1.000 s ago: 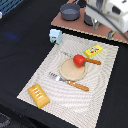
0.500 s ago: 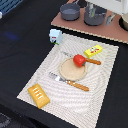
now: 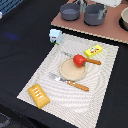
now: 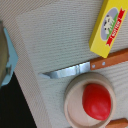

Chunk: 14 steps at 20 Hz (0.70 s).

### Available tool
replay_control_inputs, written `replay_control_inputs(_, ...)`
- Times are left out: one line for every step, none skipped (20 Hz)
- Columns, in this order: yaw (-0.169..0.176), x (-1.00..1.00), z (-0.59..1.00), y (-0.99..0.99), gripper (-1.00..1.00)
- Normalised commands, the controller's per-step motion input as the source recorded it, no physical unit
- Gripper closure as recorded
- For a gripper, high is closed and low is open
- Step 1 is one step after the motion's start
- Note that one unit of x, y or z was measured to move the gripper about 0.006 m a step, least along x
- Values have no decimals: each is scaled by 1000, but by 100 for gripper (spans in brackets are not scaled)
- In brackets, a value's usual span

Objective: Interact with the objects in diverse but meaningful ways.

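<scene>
A red round fruit (image 3: 78, 60) (image 4: 96, 100) lies on a round wooden plate (image 3: 70, 73) (image 4: 75, 95) in the middle of the striped placemat. A flat yellow packet with red print (image 3: 93, 50) (image 4: 107, 27) lies beyond the plate. A pale blue-white carton (image 3: 55, 36) stands at the mat's far corner on the exterior view's left. A golden-orange bread loaf (image 3: 38, 94) lies at the mat's near corner. Only a white part of my arm (image 3: 106, 2) and my grey fingers show, at the exterior view's top edge. No fingers show in the wrist view, which looks down from high above.
An orange-handled knife (image 3: 90, 61) (image 4: 75, 71) lies between plate and packet. An orange-handled fork (image 3: 70, 82) lies in front of the plate. Two grey pots (image 3: 70, 11) (image 3: 94, 15) stand on a brown board (image 3: 112, 31) at the back. The table is black.
My arm has drawn back toward the top edge of the exterior view, so less of it shows. The objects have not moved.
</scene>
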Motion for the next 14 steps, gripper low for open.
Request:
replay_control_inputs(28,-891,-180,-386,-100)
replay_control_inputs(21,-906,-194,-406,-100)
replay_control_inputs(14,-920,-237,-429,-100)
replay_control_inputs(13,-923,-260,-449,-100)
replay_control_inputs(10,-931,-291,-454,-100)
replay_control_inputs(7,-937,-311,-457,-100)
replay_control_inputs(6,-934,-349,-483,-100)
replay_control_inputs(3,-854,-349,-451,-100)
replay_control_inputs(3,-857,-363,-466,-100)
replay_control_inputs(1,-923,-371,-500,-100)
replay_control_inputs(0,-914,-346,-474,-100)
replay_control_inputs(0,-923,-331,-449,-100)
replay_control_inputs(0,-951,-323,-451,-100)
replay_control_inputs(0,-977,-311,-454,-100)
